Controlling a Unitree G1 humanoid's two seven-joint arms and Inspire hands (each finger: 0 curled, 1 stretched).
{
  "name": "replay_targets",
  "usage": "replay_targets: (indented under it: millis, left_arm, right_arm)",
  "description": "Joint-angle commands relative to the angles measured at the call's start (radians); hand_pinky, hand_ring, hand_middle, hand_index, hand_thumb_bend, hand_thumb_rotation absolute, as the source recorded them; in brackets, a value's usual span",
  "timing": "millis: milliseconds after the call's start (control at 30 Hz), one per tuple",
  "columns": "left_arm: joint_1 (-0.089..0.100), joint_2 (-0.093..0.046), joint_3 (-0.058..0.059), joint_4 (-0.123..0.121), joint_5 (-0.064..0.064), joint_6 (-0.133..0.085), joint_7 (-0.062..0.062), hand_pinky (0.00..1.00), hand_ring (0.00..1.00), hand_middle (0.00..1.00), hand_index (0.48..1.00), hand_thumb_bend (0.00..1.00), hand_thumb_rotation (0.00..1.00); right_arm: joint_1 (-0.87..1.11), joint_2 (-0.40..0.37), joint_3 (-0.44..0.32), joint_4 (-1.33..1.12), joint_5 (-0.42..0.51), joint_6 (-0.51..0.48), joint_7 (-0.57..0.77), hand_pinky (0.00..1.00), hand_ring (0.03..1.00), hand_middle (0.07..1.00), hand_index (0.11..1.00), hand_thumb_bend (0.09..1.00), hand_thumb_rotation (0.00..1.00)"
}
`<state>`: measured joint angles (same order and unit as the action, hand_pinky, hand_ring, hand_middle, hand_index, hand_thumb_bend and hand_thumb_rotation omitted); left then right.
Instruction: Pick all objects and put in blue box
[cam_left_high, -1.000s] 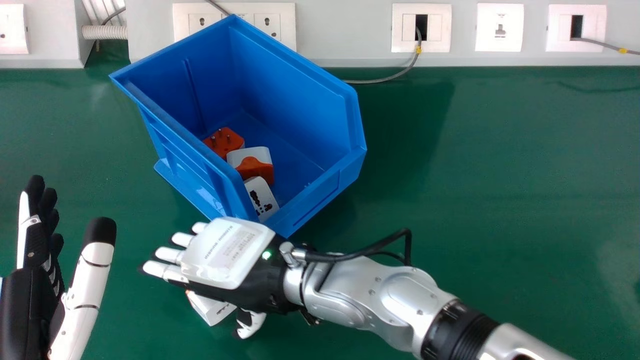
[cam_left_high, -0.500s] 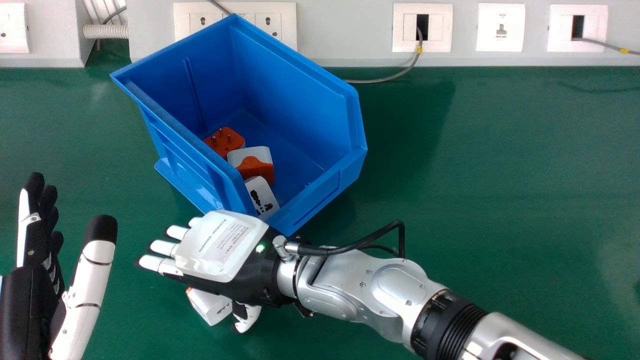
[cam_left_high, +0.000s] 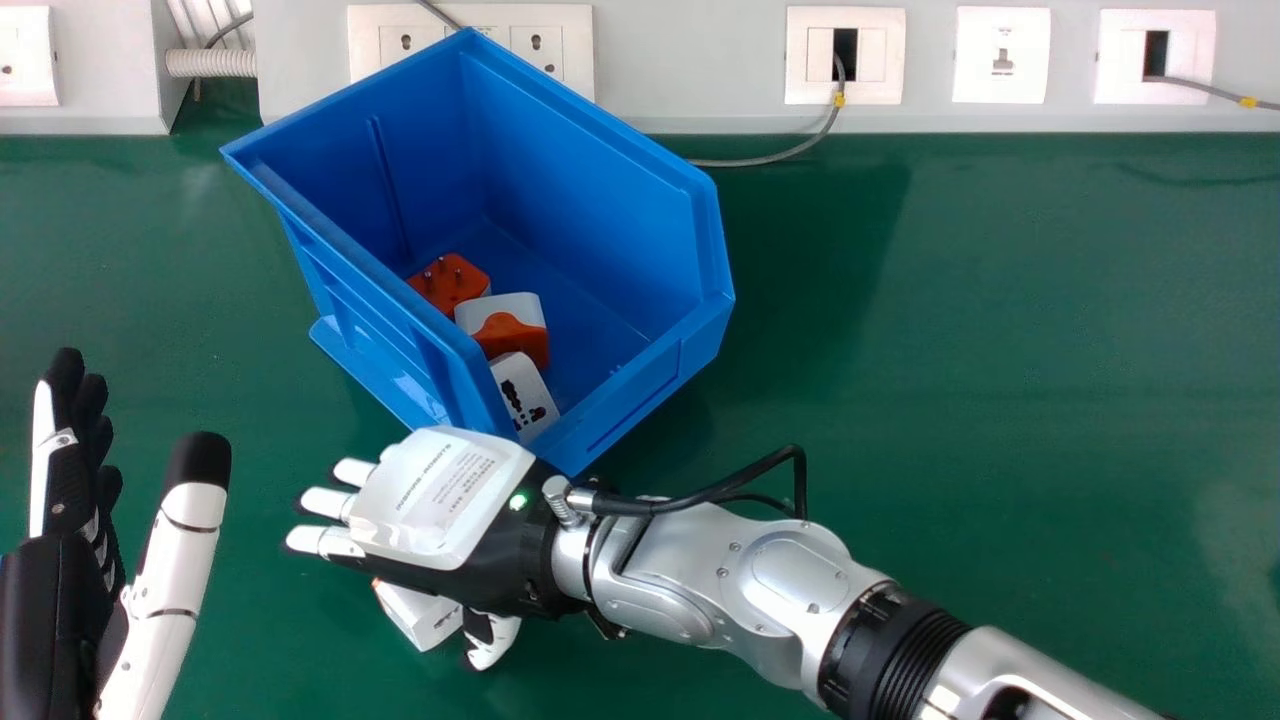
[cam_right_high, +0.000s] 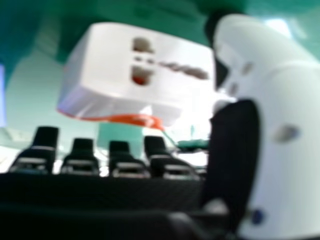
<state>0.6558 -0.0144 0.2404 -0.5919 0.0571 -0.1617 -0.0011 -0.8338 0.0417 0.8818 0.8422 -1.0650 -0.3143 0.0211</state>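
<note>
My right hand (cam_left_high: 440, 500) is palm down just in front of the blue box (cam_left_high: 650, 385), its fingers extended and slightly bent. Partly under it, a white adapter (cam_left_high: 418, 612) with an orange edge rests on the green table, near the thumb. The right hand view has this white adapter (cam_right_high: 145, 70) between the thumb and fingers of my right hand (cam_right_high: 280, 125); no grip on it is visible. Inside the box lie an orange adapter (cam_left_high: 450, 280), a white and orange adapter (cam_left_high: 512, 335) and a white one (cam_left_high: 523, 395). My left hand (cam_left_high: 55, 590) stands open at the left edge.
A wall panel with sockets (cam_left_high: 1000, 55) runs along the back of the green table (cam_left_high: 960, 330). A grey cable (cam_left_high: 760, 161) lies behind the box at its right. The box's front corner is close to the right hand's back.
My right hand and forearm have shifted slightly left. Its fingers have bent a little downward since half a second ago. The adapter by the thumb and those in the box have stayed put.
</note>
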Motion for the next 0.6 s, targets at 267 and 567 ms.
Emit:
replay_targets:
  millis: [267, 567]
  left_arm:
    - [0.008, 0.006, 0.007, -0.034, -0.017, -0.004, -0.004, 1.00, 1.00, 1.00, 0.992, 0.64, 0.82]
    - [0.016, 0.002, 0.007, -0.047, -0.020, 0.002, 0.000, 1.00, 1.00, 1.00, 0.973, 0.65, 0.82]
  right_arm:
    - [-0.009, 0.012, 0.007, 0.016, 0.023, 0.022, 0.004, 0.89, 0.960, 0.964, 0.906, 0.429, 0.00]
    - [-0.005, 0.005, 0.014, 0.034, 0.027, 0.020, -0.002, 0.83, 0.925, 0.927, 0.866, 0.457, 0.00]
